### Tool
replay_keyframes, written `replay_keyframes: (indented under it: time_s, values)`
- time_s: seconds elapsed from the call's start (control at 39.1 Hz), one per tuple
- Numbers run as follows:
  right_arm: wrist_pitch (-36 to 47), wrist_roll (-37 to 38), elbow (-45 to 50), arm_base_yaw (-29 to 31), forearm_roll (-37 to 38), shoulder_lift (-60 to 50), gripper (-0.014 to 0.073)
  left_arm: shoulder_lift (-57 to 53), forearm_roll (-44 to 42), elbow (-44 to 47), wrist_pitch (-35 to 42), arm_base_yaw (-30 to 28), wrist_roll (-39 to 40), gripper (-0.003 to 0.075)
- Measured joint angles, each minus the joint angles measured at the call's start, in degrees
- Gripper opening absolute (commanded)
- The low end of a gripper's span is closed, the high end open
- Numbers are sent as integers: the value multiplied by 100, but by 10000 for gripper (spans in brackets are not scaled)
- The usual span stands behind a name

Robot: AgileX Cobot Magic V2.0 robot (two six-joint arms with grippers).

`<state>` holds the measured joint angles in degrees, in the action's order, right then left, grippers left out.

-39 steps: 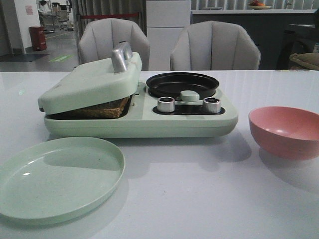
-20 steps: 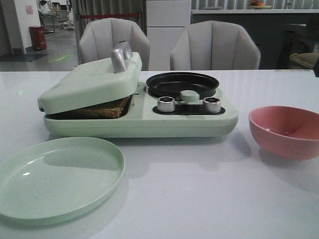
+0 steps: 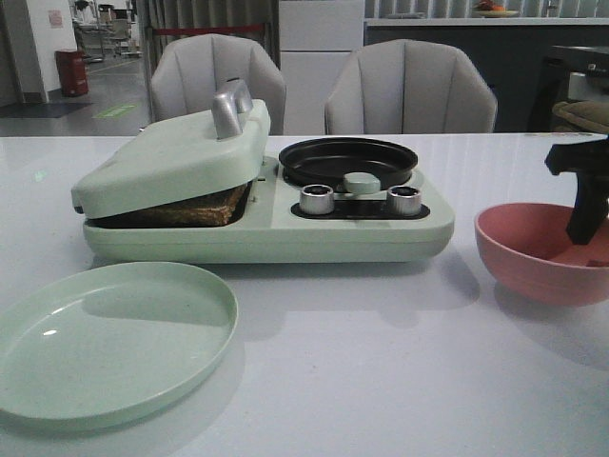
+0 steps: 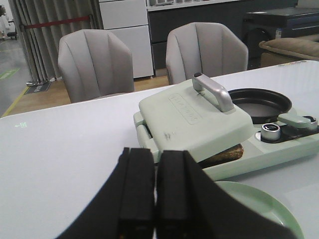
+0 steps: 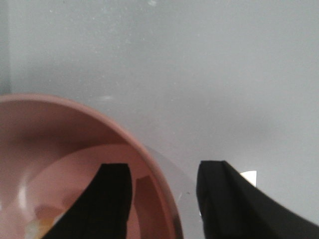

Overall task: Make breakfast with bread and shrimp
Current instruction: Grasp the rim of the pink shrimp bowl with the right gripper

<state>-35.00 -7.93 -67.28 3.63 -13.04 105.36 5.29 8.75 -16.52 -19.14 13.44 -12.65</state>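
Pink bowl (image 3: pixel 544 249) sat on the worktop (image 3: pixel 381 362) with the right gripper (image 5: pixel 164 199) spread wide across its rim, one of the fingers (image 5: pixel 110 199) inside above faint orange shrimp (image 5: pixel 42 221). Bread (image 3: pixel 195 208) lay under the sandwich maker's tilted lid (image 3: pixel 171 157), beside the bare pan (image 3: pixel 347 160) and bare green plate (image 3: pixel 105 338). Left gripper (image 4: pixel 155 191) hung pressed closed, gripping nothing.

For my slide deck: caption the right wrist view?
Open right gripper straddling the pink bowl's rim above the white table.
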Motion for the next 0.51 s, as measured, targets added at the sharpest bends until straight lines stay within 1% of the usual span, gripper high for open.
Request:
replay_keyframes:
  time_s: [0.08,0.18,0.2,0.23,0.28,0.41,0.51]
  values:
    - [0,-164,-10,0,-155,180,307,0,0,0,0,0,0,114]
    - [12,-456,-10,0,-373,310,136,0,0,0,0,0,0,114]
    - [12,-497,-10,0,-443,310,125,0,0,0,0,0,0,114]
    - [12,-530,-34,0,-556,310,145,0,0,0,0,0,0,114]
    - [55,-580,-68,0,-696,297,154,0,0,0,0,0,0,114]
    - [4,-669,-258,10,-721,297,153,0,0,0,0,0,0,114]
    - [-112,-707,-600,35,-628,309,153,0,0,0,0,0,0,114]
